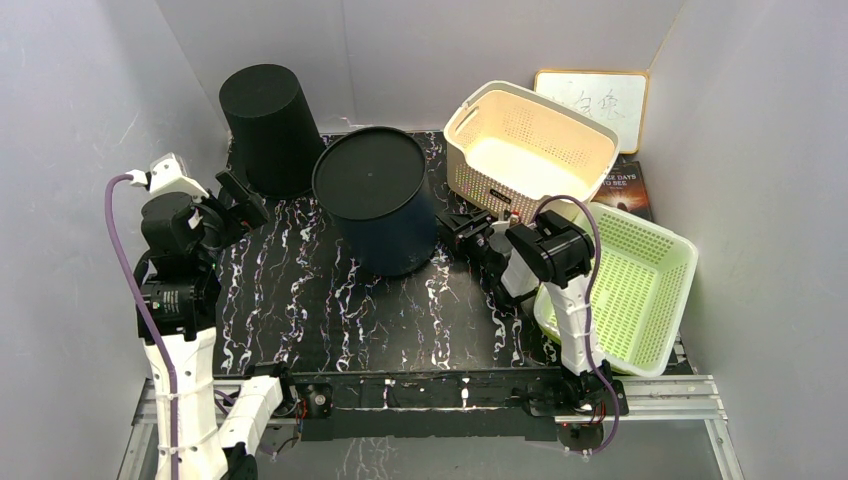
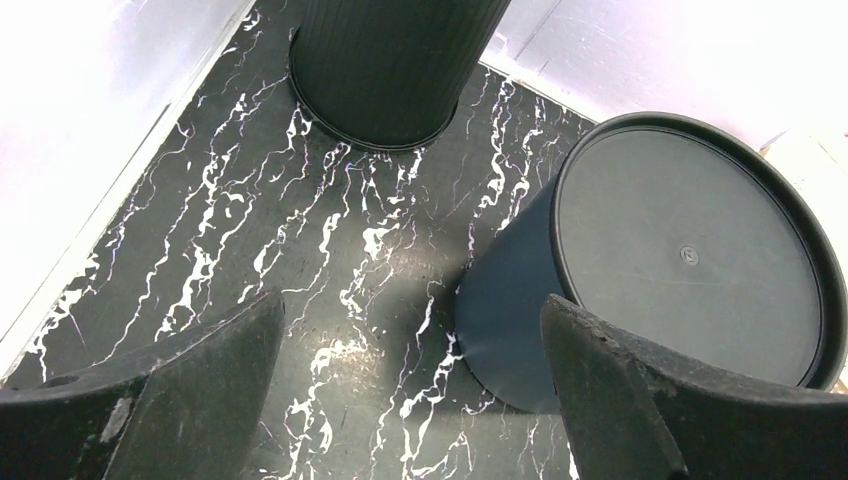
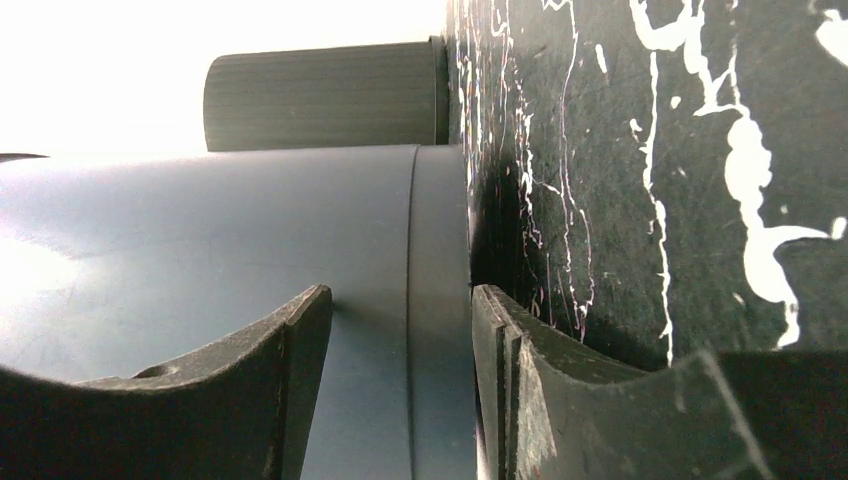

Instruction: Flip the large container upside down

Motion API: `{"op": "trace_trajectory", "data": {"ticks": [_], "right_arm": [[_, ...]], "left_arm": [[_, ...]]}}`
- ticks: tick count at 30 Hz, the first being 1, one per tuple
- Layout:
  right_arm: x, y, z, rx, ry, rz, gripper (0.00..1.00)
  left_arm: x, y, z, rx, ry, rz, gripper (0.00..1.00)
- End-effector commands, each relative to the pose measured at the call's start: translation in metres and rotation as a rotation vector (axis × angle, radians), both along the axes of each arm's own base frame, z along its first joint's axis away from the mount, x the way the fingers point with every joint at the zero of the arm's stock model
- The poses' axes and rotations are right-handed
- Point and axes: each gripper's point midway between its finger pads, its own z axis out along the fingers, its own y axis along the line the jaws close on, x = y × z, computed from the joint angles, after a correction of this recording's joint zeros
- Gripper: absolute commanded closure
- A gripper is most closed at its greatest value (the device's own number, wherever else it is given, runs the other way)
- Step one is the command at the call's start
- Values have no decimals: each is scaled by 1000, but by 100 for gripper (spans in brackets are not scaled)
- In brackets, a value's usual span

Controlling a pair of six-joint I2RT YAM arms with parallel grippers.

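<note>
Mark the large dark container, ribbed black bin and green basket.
large dark container (image 1: pixel 368 185), top view, flat top face.
ribbed black bin (image 1: pixel 268 145), top view, side wall.
green basket (image 1: pixel 640 285), top view, mesh floor.

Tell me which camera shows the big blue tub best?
The top camera: the whole tub shows, flat base up. The left wrist camera shows most; the right wrist one shows only wall and rim.

The large container (image 2: pixel 690 250), flat base up, right of ribbed black bin (image 2: pixel 400 60); left tool (image 2: pixel 410 300), jaws wide apart.
</note>
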Motion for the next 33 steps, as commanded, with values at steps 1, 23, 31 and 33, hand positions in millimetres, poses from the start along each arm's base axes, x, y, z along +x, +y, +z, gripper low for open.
{"op": "trace_trajectory", "data": {"ticks": [1, 23, 31, 33], "right_arm": [[-7, -59, -61, -52, 165, -268, 45], [7, 68, -55, -527, 31, 11, 44], [-10, 173, -36, -526, -82, 219, 44], [-18, 204, -31, -515, -115, 278, 44]], "left_arm": [[4, -5, 0, 2, -10, -32, 2], [-2, -6, -3, 14, -1, -46, 2], [-1, -8, 9, 16, -32, -59, 2], [-1, -8, 7, 19, -25, -59, 2]]}}
